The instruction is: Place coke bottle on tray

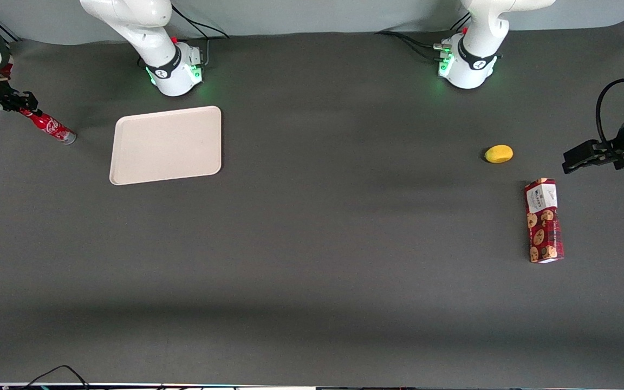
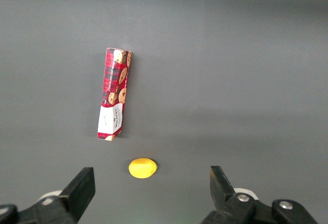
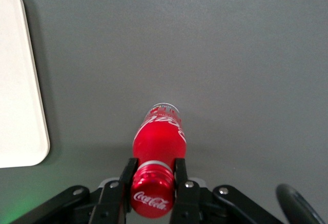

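Nearest my front camera, lower right of frame: cookie box (image 1: pixel 544 220) flat on the tabletop (image 1: pixel 312 244), yellow fruit (image 1: pixel 499 154) just above it in frame. Both sit toward the parked arm's end. Upper left of frame: tray (image 1: pixel 166 144), bare. At the left edge, beside the tray but apart from it: coke bottle (image 1: pixel 52 127), tilted. I see the gripper (image 3: pixel 154 183) with fingers (image 3: pixel 126 175) clamped either side of the bottle's red cap.
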Tool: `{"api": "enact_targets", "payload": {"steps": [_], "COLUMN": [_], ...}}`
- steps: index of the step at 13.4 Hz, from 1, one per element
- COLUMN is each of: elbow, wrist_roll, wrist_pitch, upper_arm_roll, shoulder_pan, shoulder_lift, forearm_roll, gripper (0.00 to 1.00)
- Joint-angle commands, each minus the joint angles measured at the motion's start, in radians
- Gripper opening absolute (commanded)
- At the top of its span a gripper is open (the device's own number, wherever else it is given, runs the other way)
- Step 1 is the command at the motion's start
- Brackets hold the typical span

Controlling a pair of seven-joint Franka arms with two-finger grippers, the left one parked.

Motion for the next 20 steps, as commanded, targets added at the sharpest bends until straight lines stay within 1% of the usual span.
{"api": "enact_targets", "payload": {"steps": [1, 4, 7, 9, 11, 14, 17, 20], "elbow": [-0.013, -0.006, 0.054, 0.108, 0.172, 0.321, 0.5, 0.606], "wrist_roll": [-0.015, -0.011, 0.003, 0.006, 0.026, 0.063, 0.167, 0.317], "wrist_pitch": [0.014, -0.001, -0.078, -0.133, -0.216, -0.387, -0.581, -0.722], "upper_arm_roll": [-0.008, -0.005, 0.006, 0.032, 0.076, 0.16, 0.298, 0.465], "shoulder_pan": [0.007, 0.013, 0.019, 0.019, 0.019, 0.019, 0.019, 0.019], "shoulder_lift": [-0.017, -0.021, -0.028, -0.028, -0.032, -0.04, -0.041, -0.057], "forearm_roll": [-0.023, -0.022, -0.02, -0.02, -0.02, -0.02, -0.019, -0.013], "gripper": [0.0, 0.0, 0.0, 0.0, 0.0, 0.0, 0.0, 0.0]}}
